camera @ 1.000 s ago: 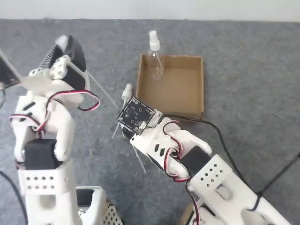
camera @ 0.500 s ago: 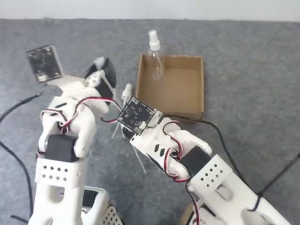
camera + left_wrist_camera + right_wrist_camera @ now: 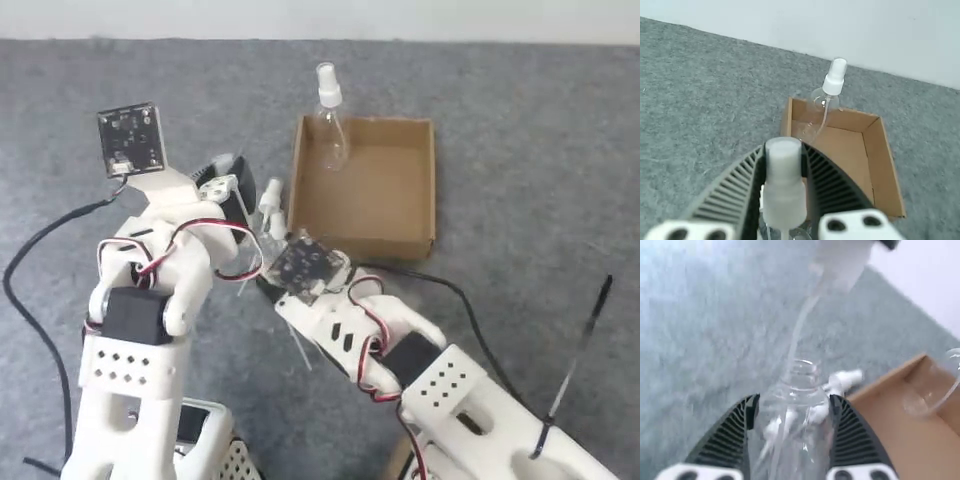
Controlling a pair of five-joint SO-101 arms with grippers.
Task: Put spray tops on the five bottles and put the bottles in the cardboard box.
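My left end effector (image 3: pixel 784 150) pinches a white spray top (image 3: pixel 784 175) by its head. The top's thin tube hangs down to the open neck of the clear bottle (image 3: pixel 799 390), which my right end effector (image 3: pixel 791 412) clamps between both fingers, just left of the cardboard box (image 3: pixel 385 195). One capped bottle (image 3: pixel 331 135) stands upright in the box's far left corner; the surface (image 3: pixel 520 120) is grey, felt-like matting, with a plain white wall (image 3: pixel 400 18) along its far edge.
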